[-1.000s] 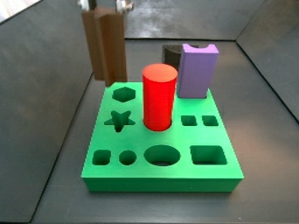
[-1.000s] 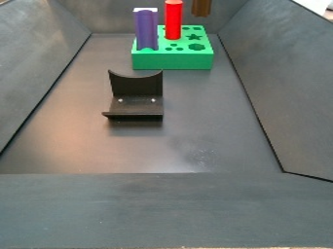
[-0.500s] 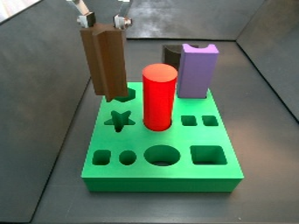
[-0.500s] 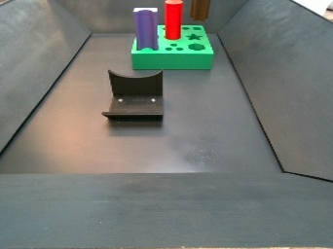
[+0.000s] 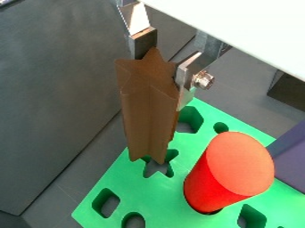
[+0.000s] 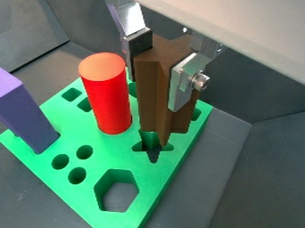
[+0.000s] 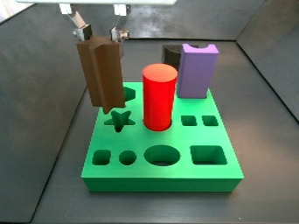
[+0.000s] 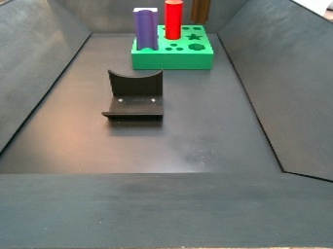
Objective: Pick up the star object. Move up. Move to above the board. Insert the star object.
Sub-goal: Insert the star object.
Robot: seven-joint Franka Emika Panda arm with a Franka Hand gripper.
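My gripper (image 7: 97, 33) is shut on the top of the star object (image 7: 103, 74), a tall brown ridged prism held upright. Its lower end hangs just above the star hole (image 7: 118, 121) at the left of the green board (image 7: 163, 171). Both wrist views show the silver fingers (image 5: 188, 71) (image 6: 186, 82) clamping the star object (image 5: 149, 111) (image 6: 161, 102) over the star hole (image 5: 158, 166) (image 6: 155, 148). In a side view the board (image 8: 176, 56) lies far off, and the gripper is out of frame.
A red cylinder (image 7: 159, 96) stands in the board right beside the star hole. A purple notched block (image 7: 200, 70) stands at the board's far right. The dark fixture (image 8: 132, 94) stands on the floor in mid-bin. Grey walls ring the floor.
The gripper has carried the star object down and slightly over the board. Its lower end now hangs close above the star hole.
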